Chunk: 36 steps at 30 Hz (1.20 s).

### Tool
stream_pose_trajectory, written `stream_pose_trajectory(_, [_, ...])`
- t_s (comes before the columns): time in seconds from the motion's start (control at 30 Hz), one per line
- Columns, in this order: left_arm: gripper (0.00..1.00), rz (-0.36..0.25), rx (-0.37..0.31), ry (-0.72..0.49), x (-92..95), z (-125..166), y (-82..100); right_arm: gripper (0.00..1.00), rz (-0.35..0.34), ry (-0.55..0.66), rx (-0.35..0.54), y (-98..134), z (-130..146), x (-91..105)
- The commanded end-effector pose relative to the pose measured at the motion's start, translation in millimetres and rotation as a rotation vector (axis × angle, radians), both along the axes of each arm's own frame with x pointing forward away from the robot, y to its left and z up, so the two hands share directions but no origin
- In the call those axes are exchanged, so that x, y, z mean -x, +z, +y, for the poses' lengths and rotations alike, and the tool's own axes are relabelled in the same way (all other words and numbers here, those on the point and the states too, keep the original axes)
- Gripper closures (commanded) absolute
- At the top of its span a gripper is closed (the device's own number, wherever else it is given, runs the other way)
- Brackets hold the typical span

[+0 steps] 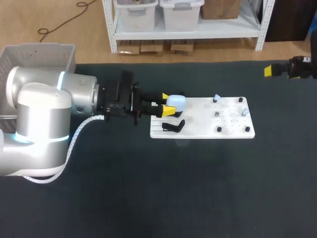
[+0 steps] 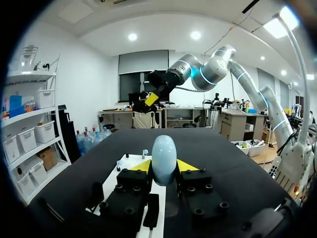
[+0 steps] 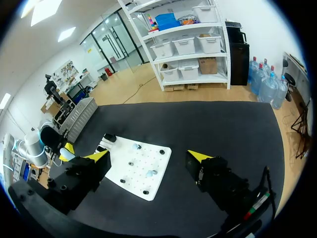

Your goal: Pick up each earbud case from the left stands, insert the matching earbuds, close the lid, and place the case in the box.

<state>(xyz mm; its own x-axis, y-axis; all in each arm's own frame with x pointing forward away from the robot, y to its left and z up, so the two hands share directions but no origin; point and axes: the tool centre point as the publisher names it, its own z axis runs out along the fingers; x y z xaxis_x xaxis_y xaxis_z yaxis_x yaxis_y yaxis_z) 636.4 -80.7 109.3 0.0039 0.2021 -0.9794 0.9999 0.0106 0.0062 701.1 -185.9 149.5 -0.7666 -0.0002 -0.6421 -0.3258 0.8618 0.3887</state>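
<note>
The pick-up of the first case looks to be the step in hand. The left arm (image 1: 49, 114) reaches in from its side, and the box (image 1: 39, 52) sits well behind its claw. The white board (image 1: 198, 130) stretches ahead of that claw. The left claw (image 2: 164, 167) is clamped on the pale blue earbud case (image 2: 164, 158), one yellow tip pressing each flank. An empty black stand (image 1: 173, 127) lies just beside the claw. Two small earbuds (image 1: 216, 98) stand farther ahead on the board. The right claw (image 3: 149, 155) hangs well apart from the board, fingers spread wide and empty. Next, I judge, the case must be held about where it is while the right claw comes in toward the board. The case has cleared its own stand, and its lid looks closed.
</note>
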Motion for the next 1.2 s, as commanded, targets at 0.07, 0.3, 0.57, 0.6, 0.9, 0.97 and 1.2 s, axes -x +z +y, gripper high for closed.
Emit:
stream_pose_trajectory(0.07, [1.00, -0.004, 0.013, 0.008, 1.7, -2.9, -4.5, 0.00, 0.000, -0.001, 0.001, 0.4, 0.1, 0.3])
stream_pose_trajectory(0.3, [1.00, -0.025, 0.042, -0.007, 2.6, -5.8, -2.3, 0.00, 0.000, -0.001, 0.001, 0.4, 0.1, 0.3])
stream_pose_trajectory(0.57, [1.00, -0.009, 0.058, -0.047, 4.8, -6.3, -3.1, 0.00, -0.013, 0.043, 0.029, 3.4, 11.2, 8.7])
stream_pose_trajectory(0.6, [1.00, -0.001, 0.062, -0.058, 5.1, -6.3, -3.7, 0.00, -0.014, 0.058, 0.036, 3.9, 15.0, 11.0])
stream_pose_trajectory(0.9, [1.00, 0.000, 0.070, -0.081, 5.5, -5.4, -4.6, 0.00, -0.008, 0.169, 0.108, 6.9, 48.1, 31.5])
stream_pose_trajectory(0.97, [1.00, -0.001, 0.073, -0.082, 4.8, -5.0, -5.0, 0.00, -0.006, 0.193, 0.120, 7.7, 56.6, 37.3])
stream_pose_trajectory(1.2, [1.00, 0.011, 0.098, -0.090, 3.4, -6.5, -10.2, 0.00, -0.008, 0.272, 0.157, 6.0, 90.7, 56.0])
